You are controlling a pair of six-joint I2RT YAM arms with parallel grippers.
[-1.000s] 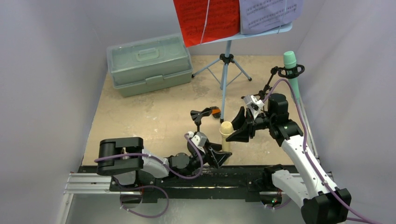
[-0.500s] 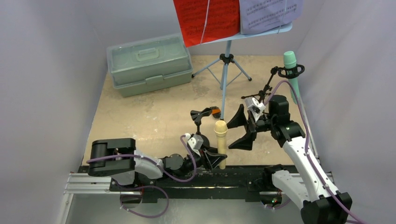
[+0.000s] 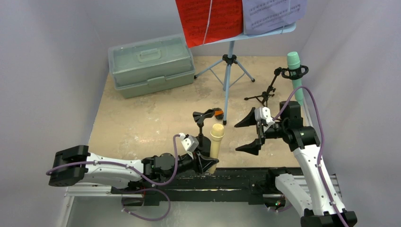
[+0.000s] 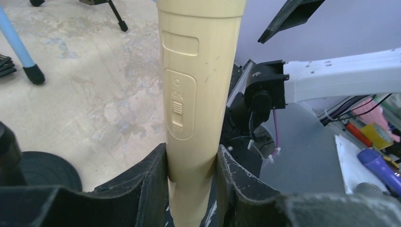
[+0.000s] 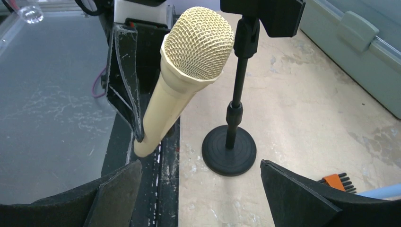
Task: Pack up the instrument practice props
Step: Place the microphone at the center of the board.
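- Tan plastic toy microphone (image 3: 216,141) stands nearly upright at the near edge of the counter (image 3: 142,125), mesh head up. Its lower barrel is clamped between the fingers of the left end effector (image 3: 207,163).
- Right end effector (image 3: 247,135) hangs just beside the microphone, jaws spread wide with nothing between them (its wrist view shows the mesh head ahead of the fingers, touching neither).
- Round-base mic holder (image 3: 200,119) stands empty just behind the tan microphone.
- Teal microphone (image 3: 294,71) sits in the ring-top tripod holder (image 3: 270,90) at the far right.
- Light-blue music rack (image 3: 229,71) stands on its tripod legs at the back, with a red sheet (image 3: 208,19) and a purple sheet (image 3: 272,14) propped on it.
- Pale green case (image 3: 151,64) sits closed at the back left, well apart from both arms.
- Packing looks barely begun: one microphone is in hand and nothing appears stowed. The case likely needs opening, and both microphones, both holders, the sheets and the rack remain to go in.
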